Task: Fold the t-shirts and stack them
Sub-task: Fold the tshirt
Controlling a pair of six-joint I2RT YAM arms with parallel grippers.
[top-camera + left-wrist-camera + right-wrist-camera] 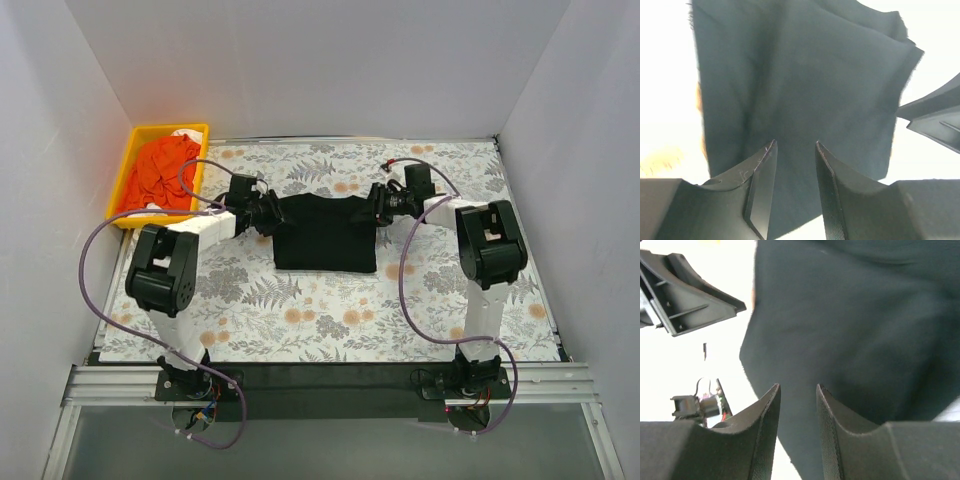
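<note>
A plain black t-shirt (325,235) lies folded into a rough square on the floral table cover (300,310), at mid table. My left gripper (268,213) is at its far left corner and my right gripper (378,205) at its far right corner. In the left wrist view the black cloth (800,85) fills the space beyond my left gripper (795,145), whose jaws stand a little apart with nothing pinched. In the right wrist view my right gripper (797,386) is likewise slightly open over the cloth (855,330). No print or label shows.
A yellow plastic tray (128,165) at the far left corner holds orange cloth (165,170) and a bit of white cloth. White walls enclose the table on three sides. Purple cables loop from both arms. Each wrist view shows the opposite gripper (935,120) (685,305).
</note>
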